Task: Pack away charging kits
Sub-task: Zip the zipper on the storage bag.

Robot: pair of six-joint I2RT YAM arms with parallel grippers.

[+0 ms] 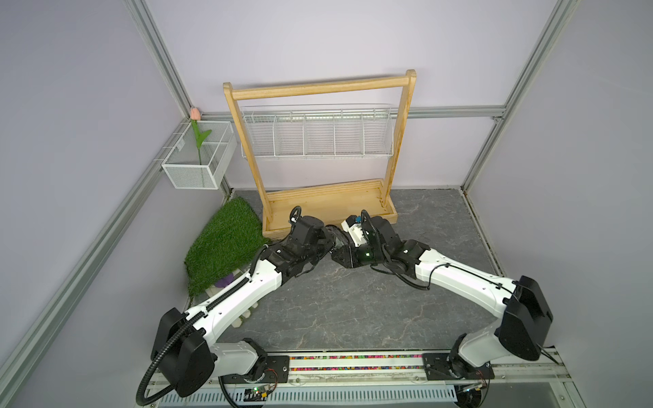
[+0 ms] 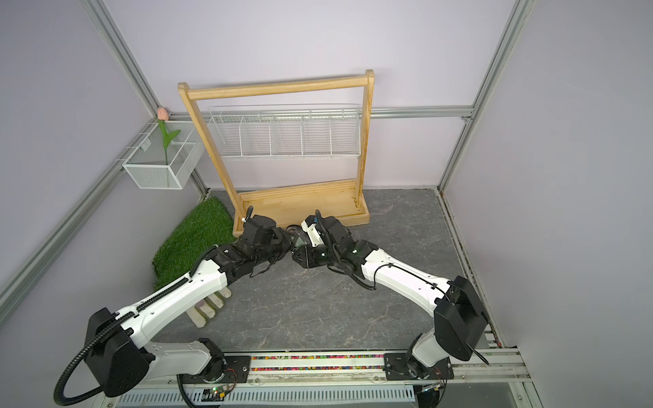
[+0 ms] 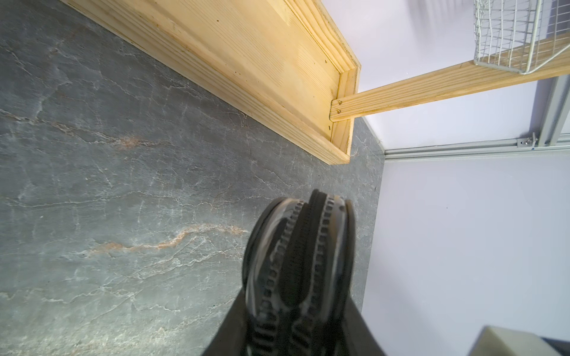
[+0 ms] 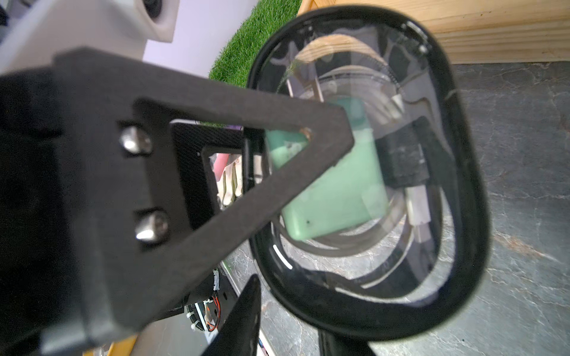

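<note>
Mint-green square charger (image 4: 339,191), white cable coil (image 4: 418,209) inside clear black-rimmed pouch (image 4: 468,185); stowing probably remains. Your left jaws pinch it; right jaws unclear.

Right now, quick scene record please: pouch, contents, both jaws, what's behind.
pouch: oval clear plastic pouch with black zipper rim, between both arms
contents: small mint-green square charger block, thin white cable coil, both inside
left jaws: closed on the pouch's edge
right jaws: beside the pouch; grip unclear
behind: pale wooden rack tray, white wire basket above
</note>
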